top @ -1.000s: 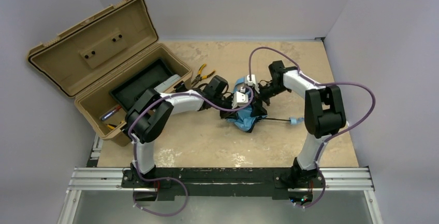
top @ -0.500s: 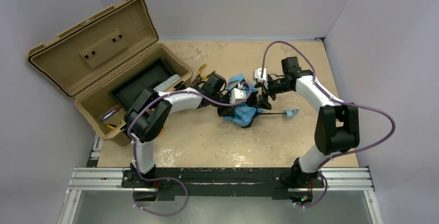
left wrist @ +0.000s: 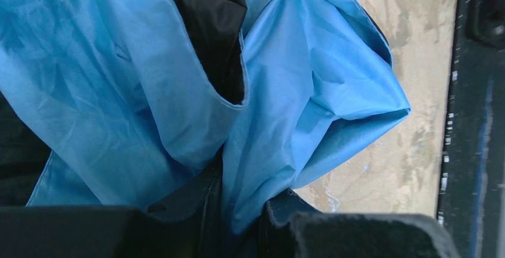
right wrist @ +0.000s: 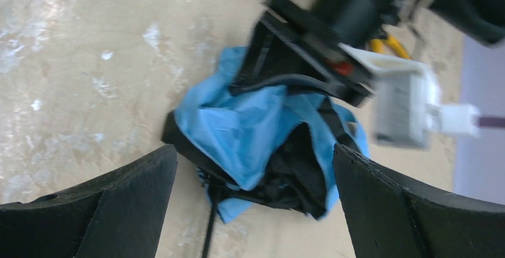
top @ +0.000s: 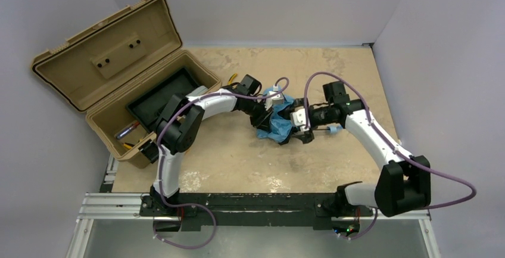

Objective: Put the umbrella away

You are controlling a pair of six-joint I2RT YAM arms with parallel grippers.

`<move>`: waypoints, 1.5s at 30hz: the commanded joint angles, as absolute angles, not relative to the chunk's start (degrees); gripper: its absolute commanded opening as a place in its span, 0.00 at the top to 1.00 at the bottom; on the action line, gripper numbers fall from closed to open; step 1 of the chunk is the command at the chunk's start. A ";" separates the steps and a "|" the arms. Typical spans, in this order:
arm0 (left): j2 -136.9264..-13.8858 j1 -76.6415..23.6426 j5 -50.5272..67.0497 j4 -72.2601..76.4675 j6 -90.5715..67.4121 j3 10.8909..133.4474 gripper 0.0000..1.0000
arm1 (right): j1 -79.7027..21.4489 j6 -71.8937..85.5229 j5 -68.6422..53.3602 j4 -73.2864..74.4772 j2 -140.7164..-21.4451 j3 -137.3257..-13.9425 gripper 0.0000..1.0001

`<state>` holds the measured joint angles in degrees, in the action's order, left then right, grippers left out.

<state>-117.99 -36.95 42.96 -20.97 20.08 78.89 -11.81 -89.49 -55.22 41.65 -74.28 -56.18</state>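
The umbrella (top: 277,126) lies bunched up in the middle of the counter (top: 238,168), well apart from the open box (top: 89,73). Its thin shaft (top: 320,130) and small handle (top: 335,129) stick out to the right.

The left tool (left wrist: 238,219) pinches a fold of the blue cloth. The right tool (right wrist: 253,154) is spread wide. The bundle sits in front of it, not held.

The cloth is loose and slippery, so I think it can slide out of the pinch or flop open when lifted. The long shaft can bump the right tool. The two arms are very close, so they can knock each other.
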 commanded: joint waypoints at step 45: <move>-102.44 -30.72 47.16 -12.49 -16.33 71.89 0.47 | -25.29 -73.34 -28.11 37.62 -96.73 -53.25 0.82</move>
